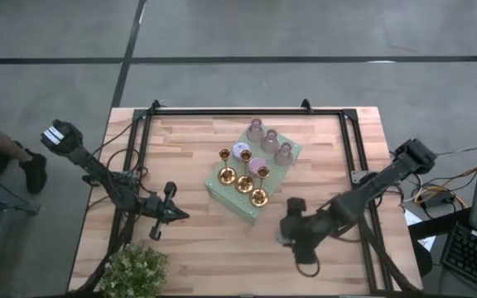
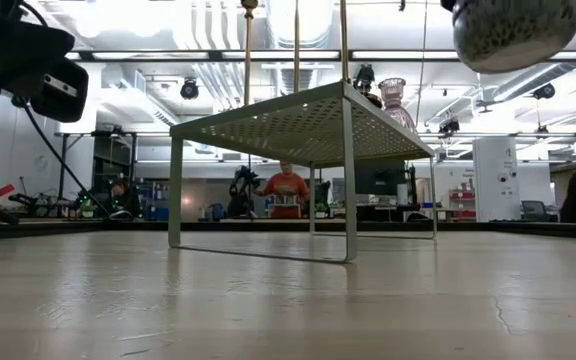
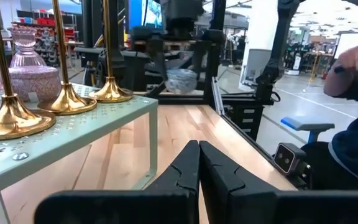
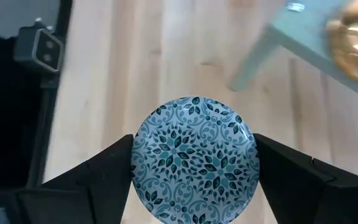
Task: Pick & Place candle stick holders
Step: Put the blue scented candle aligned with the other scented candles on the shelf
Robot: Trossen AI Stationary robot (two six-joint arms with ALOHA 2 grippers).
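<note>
A pale-green perforated stand (image 1: pixel 222 192) sits mid-table. On it three gold candlesticks (image 1: pixel 244 182) rest on their flared bases (image 3: pixel 67 102), with several squat pink and lilac holders (image 1: pixel 269 141) behind them. My right gripper (image 4: pixel 194 155) is near the stand's right near corner, shut on a round holder with a blue floral pattern (image 4: pixel 194 134). In the low view that holder (image 2: pixel 518 30) hangs high above the tabletop. My left gripper (image 3: pixel 197 168) is shut and level, left of the stand, touching nothing. My right gripper pinches the blue patterned holder between its two fingers (image 4: pixel 110 171), one on each opposite side of its round wall (image 4: pixel 138 168). The fingers slant downward from the table's right side. The holder is lifted clear of the table (image 2: pixel 518 30).
A small leafy plant (image 1: pixel 135 269) stands at the table's near left corner. A black frame (image 1: pixel 350 141) and cables run along the table's edges. Bare wood lies to the right of and in front of the stand. People and workshop gear show beyond the table.
</note>
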